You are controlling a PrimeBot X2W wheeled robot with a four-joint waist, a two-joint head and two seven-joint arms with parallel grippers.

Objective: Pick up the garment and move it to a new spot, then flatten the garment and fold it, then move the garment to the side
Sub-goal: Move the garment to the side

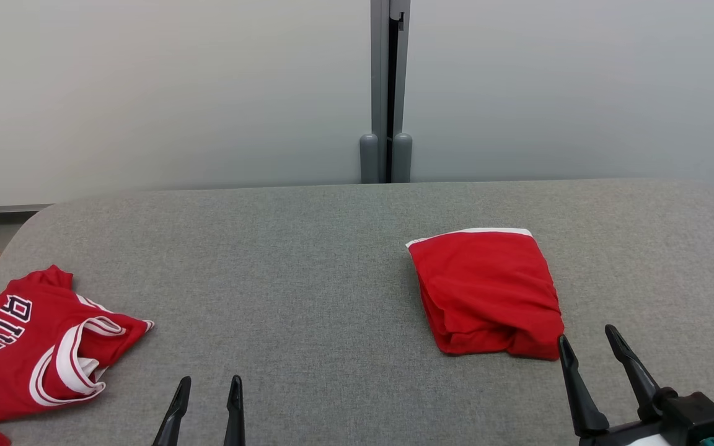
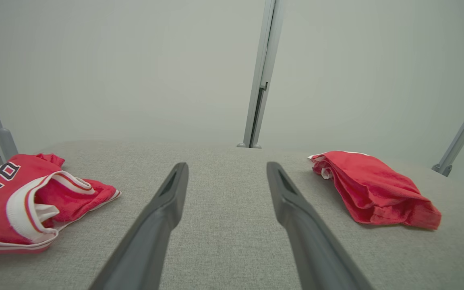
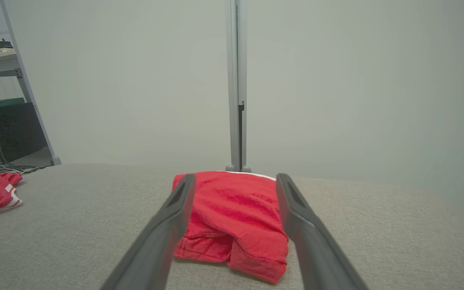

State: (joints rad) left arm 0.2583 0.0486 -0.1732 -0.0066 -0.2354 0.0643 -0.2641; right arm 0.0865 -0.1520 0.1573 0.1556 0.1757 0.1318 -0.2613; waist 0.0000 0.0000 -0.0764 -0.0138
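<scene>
Cloth first: a folded red garment with a white strip along its far edge lies on the right half of the grey table, a loose fold facing the robot. The right gripper sits just at the garment's near right corner, with its fingers pointing up and away over the cloth. In the head view the inner fingertip meets the edge of the red cloth, though whether it touches cannot be told. Seen along that arm, the garment lies straight ahead and shows through the gap of the right gripper, whose fingers stand wide apart with nothing between them. The left gripper is at the near edge, well apart from the garment and left of it, fingers likewise spread wide and empty over bare table. From its wrist, the left gripper has the garment off to its right. A crumpled red jersey with white trim and dark lettering lies at the table's near left corner, apart from both grippers.
</scene>
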